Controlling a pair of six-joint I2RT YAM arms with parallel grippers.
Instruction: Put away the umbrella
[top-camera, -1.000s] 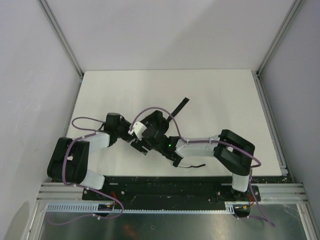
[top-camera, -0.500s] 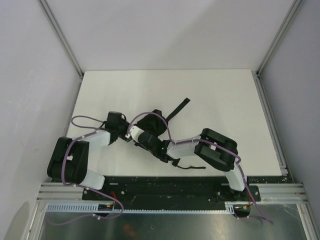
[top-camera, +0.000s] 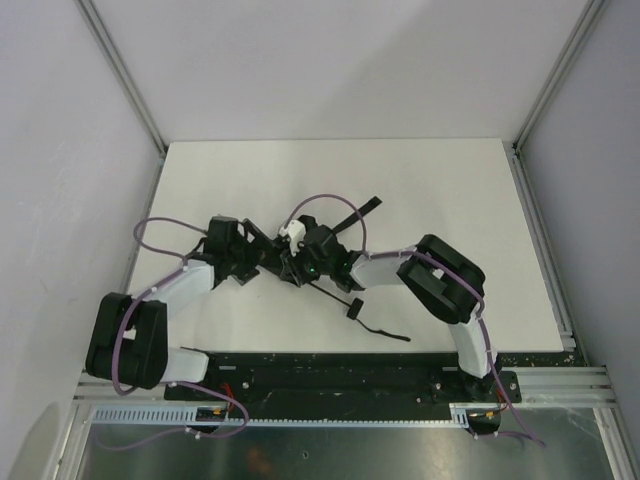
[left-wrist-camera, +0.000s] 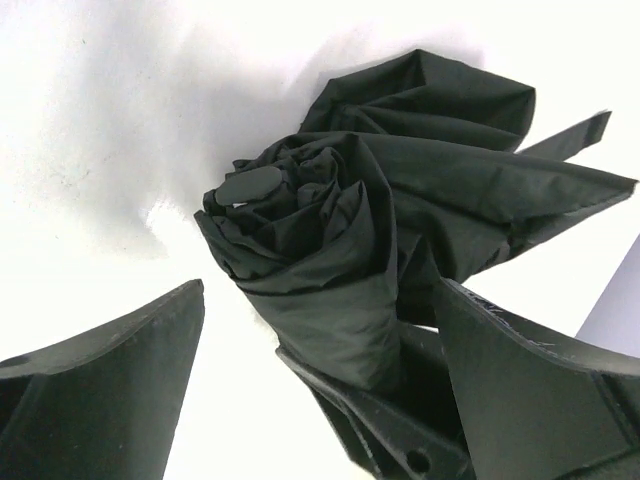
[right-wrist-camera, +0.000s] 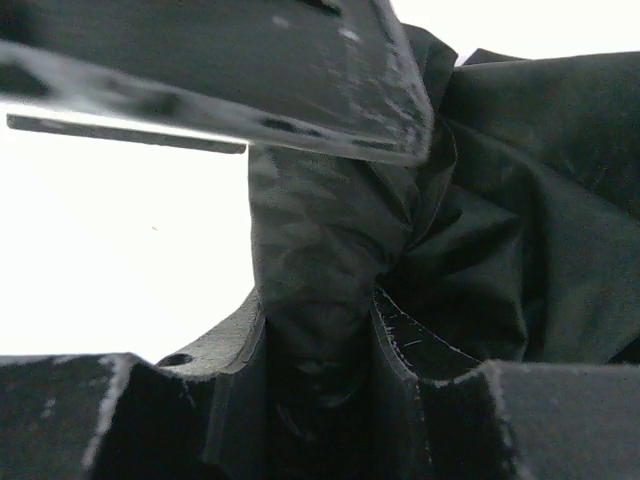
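Note:
The black umbrella (left-wrist-camera: 345, 215) lies bunched on the white table (top-camera: 450, 190), its fabric twisted into a roll. In the top view it is mostly hidden under both grippers. Only its closure strap (top-camera: 358, 212) shows, pointing back right, and its thin wrist cord (top-camera: 385, 332), trailing toward the near edge. My right gripper (right-wrist-camera: 320, 300) is shut on a fold of the fabric (right-wrist-camera: 315, 240), and one of its fingers (left-wrist-camera: 395, 430) shows in the left wrist view. My left gripper (left-wrist-camera: 320, 290) stands wide open astride the roll, its fingers (left-wrist-camera: 110, 385) apart from the fabric.
Grey walls and aluminium frame rails (top-camera: 125, 80) enclose the table on three sides. The arm bases and a black mounting rail (top-camera: 330, 365) run along the near edge. Purple cables (top-camera: 160, 228) loop over both arms.
My left gripper has opened and let go of the umbrella. My right gripper has closed on the fabric and moved down toward the table, its cord stretched out behind it.

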